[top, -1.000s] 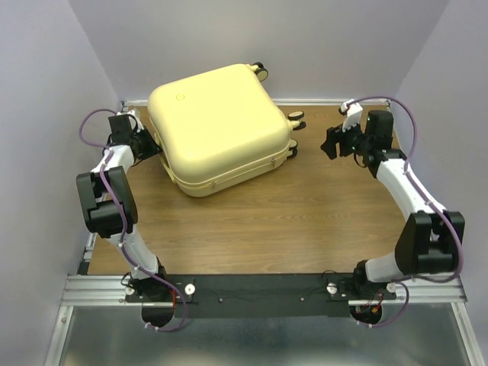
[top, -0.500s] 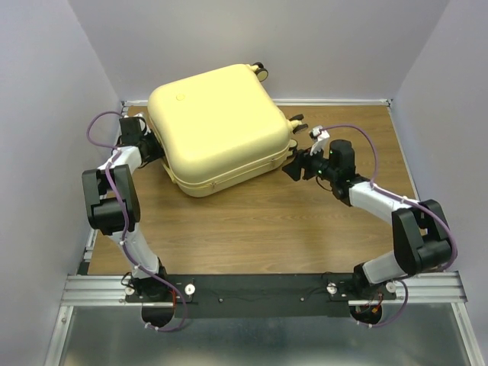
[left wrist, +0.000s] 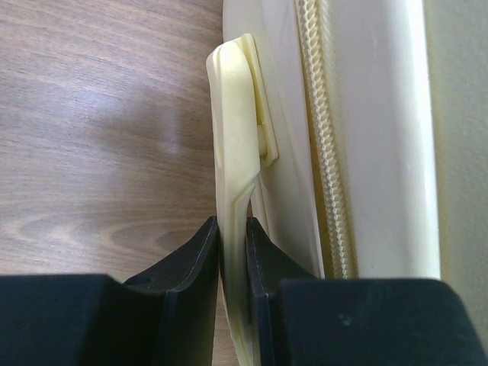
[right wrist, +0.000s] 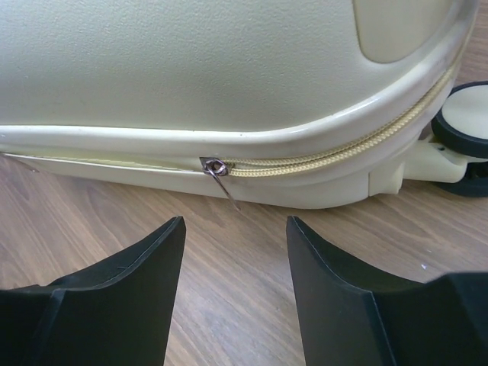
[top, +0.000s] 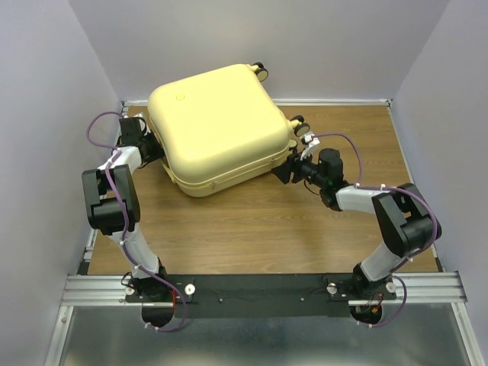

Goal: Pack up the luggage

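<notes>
The luggage [top: 217, 126] is a large pale-yellow hard-shell suitcase lying flat and closed at the back middle of the wooden table. My left gripper [top: 152, 146] is at its left side, shut on the suitcase's pale-yellow side handle [left wrist: 232, 152], which sits between the black fingers [left wrist: 197, 263]. My right gripper [top: 284, 169] is open and empty, low over the table just off the suitcase's right front edge. In the right wrist view the metal zipper pull [right wrist: 219, 174] hangs from the zipper seam [right wrist: 335, 156] directly ahead of the open fingers [right wrist: 149, 263], apart from them.
Black-and-cream wheels [top: 296, 120] stick out at the suitcase's right side, and one [right wrist: 465, 126] shows beside the zipper corner. Another wheel [top: 260, 72] is at the far side. Grey walls close in the table [top: 252, 221] on three sides.
My right arm has swung in from the back right and dropped low, bringing its open gripper up to the suitcase's right front edge. My left gripper has stayed in place at the suitcase's left side.
</notes>
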